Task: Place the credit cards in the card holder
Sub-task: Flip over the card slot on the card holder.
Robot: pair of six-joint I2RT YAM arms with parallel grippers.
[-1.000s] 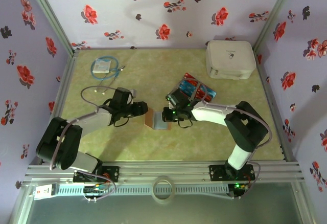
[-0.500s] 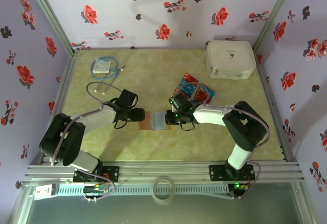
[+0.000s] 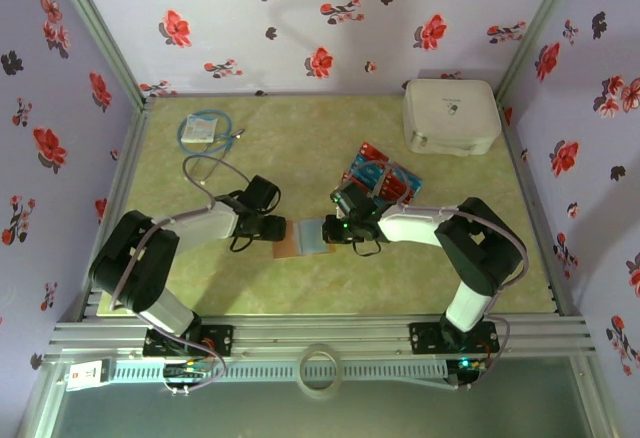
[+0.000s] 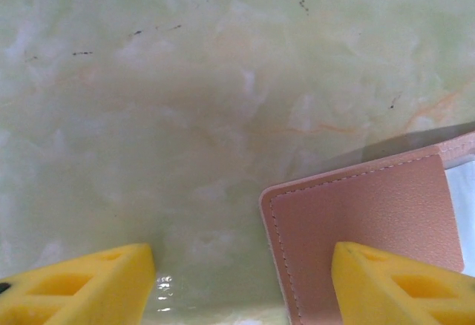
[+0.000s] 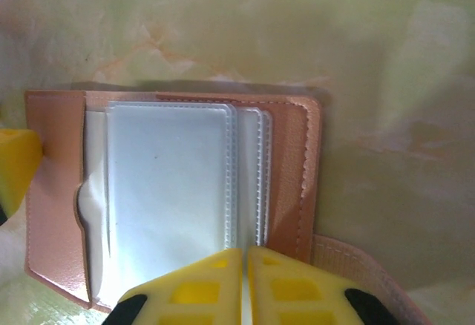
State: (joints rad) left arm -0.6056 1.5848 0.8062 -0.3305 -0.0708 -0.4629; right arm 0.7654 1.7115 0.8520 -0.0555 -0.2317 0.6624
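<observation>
The tan card holder [image 3: 292, 242] lies open and flat on the table between my two grippers. My left gripper [image 3: 276, 226] is open at its left edge; in the left wrist view one yellow finger [image 4: 401, 284] sits over the tan flap [image 4: 356, 221] and the other is over bare table, with the left gripper [image 4: 241, 288] holding nothing. My right gripper [image 3: 335, 230] is shut, and in the right wrist view the right gripper [image 5: 245, 280] rests its tips on the clear pocket leaves [image 5: 163, 191] inside the card holder [image 5: 289, 162]. Red and blue credit cards [image 3: 383, 176] lie fanned behind the right arm.
A big white zip case [image 3: 451, 115] stands at the back right. A packet with a blue cable [image 3: 203, 129] lies at the back left. The holder's tan strap [image 5: 349, 266] trails beside the right fingers. Floral walls close in the table on three sides.
The card holder, its left flap raised a second ago, now lies flat and open. The left gripper has widened and its arm has swung slightly right.
</observation>
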